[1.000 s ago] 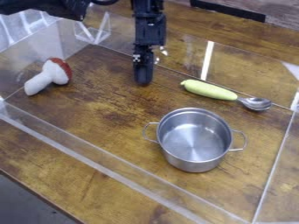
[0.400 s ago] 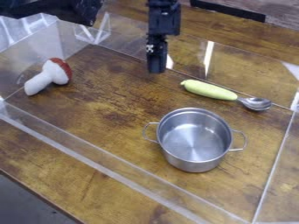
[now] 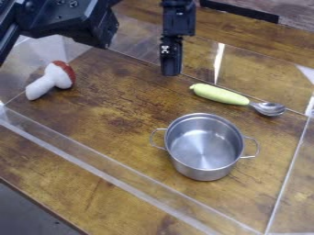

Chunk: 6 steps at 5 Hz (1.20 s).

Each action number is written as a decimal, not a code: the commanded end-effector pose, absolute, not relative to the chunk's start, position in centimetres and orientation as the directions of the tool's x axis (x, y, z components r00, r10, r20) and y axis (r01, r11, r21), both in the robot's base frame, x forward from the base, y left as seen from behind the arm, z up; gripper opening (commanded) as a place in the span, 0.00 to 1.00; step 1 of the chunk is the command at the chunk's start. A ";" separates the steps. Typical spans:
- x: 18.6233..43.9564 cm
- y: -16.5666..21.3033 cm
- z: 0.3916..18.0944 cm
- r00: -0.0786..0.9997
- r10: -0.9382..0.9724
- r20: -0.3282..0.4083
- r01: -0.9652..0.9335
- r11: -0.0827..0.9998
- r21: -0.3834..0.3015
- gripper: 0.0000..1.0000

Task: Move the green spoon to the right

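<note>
The green spoon (image 3: pixel 221 95) lies flat on the wooden table, right of centre, its yellow-green handle pointing left and its silver bowl (image 3: pixel 269 108) to the right. My gripper (image 3: pixel 170 69) hangs on a black arm to the upper left of the spoon, pointing steeply down and clear of it. Its dark fingers read as one narrow shape with nothing between them. No gap shows, so I cannot tell whether they are open or shut.
A small steel pot (image 3: pixel 207 145) with two handles stands in front of the spoon. A red-capped toy mushroom (image 3: pixel 50 80) lies at the far left. Clear acrylic walls (image 3: pixel 218 62) ring the table, with an upright panel just right of the gripper.
The gripper has lifted off the table surface and drifted up and to the right in the picture. Spoon, pot and mushroom have not moved.
</note>
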<state>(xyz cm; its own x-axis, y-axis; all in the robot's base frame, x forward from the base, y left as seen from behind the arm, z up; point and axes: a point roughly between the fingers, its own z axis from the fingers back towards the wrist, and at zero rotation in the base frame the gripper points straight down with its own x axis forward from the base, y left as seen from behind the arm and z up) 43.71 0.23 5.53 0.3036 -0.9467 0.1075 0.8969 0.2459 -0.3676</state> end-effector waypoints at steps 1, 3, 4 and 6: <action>45.4 0.3 8.9 0.357 -0.921 0.156 0.901 0.296 -0.319 1.00; 46.6 0.8 9.4 0.436 -0.880 0.188 0.869 0.357 -0.342 1.00; 46.8 1.2 7.8 0.411 -0.889 0.202 0.877 0.325 -0.353 1.00; 47.1 2.0 4.5 0.361 -0.903 0.231 0.891 0.261 -0.373 1.00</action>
<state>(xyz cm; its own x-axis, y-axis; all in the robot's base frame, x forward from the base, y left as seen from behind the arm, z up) 43.66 0.29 5.51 0.3051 -0.9463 0.1067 0.8955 0.2470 -0.3703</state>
